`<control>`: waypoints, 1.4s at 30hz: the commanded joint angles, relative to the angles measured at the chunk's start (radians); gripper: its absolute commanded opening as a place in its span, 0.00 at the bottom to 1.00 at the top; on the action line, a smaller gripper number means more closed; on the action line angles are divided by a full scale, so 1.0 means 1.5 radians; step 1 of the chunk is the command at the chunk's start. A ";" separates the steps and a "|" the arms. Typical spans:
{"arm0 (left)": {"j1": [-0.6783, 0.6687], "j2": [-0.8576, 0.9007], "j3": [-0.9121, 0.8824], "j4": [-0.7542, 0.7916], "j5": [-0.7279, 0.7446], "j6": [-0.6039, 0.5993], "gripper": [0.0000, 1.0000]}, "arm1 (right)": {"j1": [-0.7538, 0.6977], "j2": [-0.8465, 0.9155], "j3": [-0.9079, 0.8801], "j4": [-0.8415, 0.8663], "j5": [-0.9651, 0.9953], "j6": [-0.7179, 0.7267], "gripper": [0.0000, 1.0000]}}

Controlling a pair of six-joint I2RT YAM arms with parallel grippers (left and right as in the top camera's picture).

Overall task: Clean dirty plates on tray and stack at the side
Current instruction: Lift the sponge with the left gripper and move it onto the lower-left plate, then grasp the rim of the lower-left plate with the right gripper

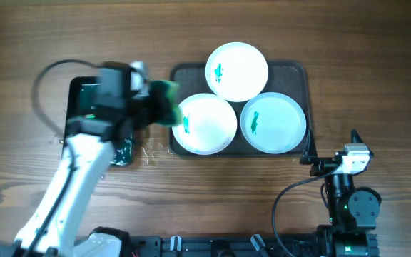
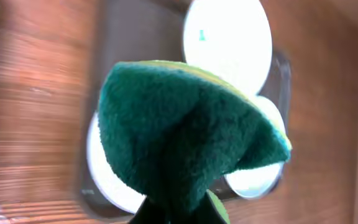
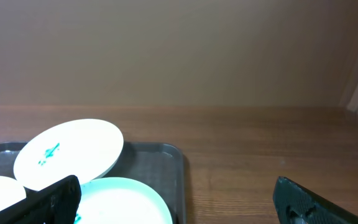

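Farthest left lies one small black tray [image 1: 71, 107] with a teal-green inside, partly covered by the left arm. The left gripper [image 1: 148, 107] is clamped on one dark green sponge [image 1: 166, 102], which bulges out of the jaws and fills most of the left wrist view. The sponge sits over the left rim of the tray [image 1: 295, 71], just beside the near left plate. The left wrist view is blurred, so whether the sponge touches that plate cannot be told.

The one large dark tray holds all three plates, none stacked. There are two white plates, near left [image 1: 209, 128] and far middle [image 1: 240, 68], and one pale blue plate [image 1: 277, 123] at near right. Each of the three carries one teal-green smear. The far plate's edge overlaps the two near ones.

Right of the tray's near corner, the right gripper [image 3: 176, 190] has its two fingers spread wide, grasping nothing.
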 commanded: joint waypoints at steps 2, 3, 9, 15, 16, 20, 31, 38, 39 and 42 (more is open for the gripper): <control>-0.171 0.121 0.003 0.104 -0.122 -0.127 0.04 | 0.002 -0.002 -0.001 0.003 0.000 0.009 1.00; -0.192 0.142 0.003 0.117 -0.143 -0.140 0.04 | 0.002 -0.002 -0.001 0.002 0.000 0.009 1.00; -0.247 0.261 0.003 0.140 -0.279 -0.214 0.04 | 0.002 -0.002 -0.001 0.003 0.000 0.009 1.00; -0.243 0.302 0.003 0.200 -0.283 -0.209 0.46 | 0.002 -0.002 -0.001 0.002 0.000 0.009 1.00; -0.241 0.296 0.005 0.201 -0.283 -0.205 0.59 | 0.002 -0.002 -0.001 0.002 0.000 0.009 1.00; -0.223 0.245 0.015 0.151 -0.276 -0.202 1.00 | 0.002 -0.002 -0.001 0.003 0.000 0.009 1.00; -0.077 -0.094 0.021 -0.069 -0.276 -0.203 1.00 | 0.002 -0.002 -0.001 0.027 0.011 -0.010 1.00; -0.048 -0.133 0.021 -0.132 -0.276 -0.203 1.00 | 0.002 -0.002 -0.001 0.212 -0.187 0.433 1.00; -0.048 -0.132 0.021 -0.132 -0.276 -0.203 1.00 | 0.002 -0.002 -0.001 0.260 -0.167 0.531 1.00; -0.048 -0.132 0.021 -0.131 -0.276 -0.203 1.00 | 0.002 0.001 0.001 0.482 -0.081 0.651 1.00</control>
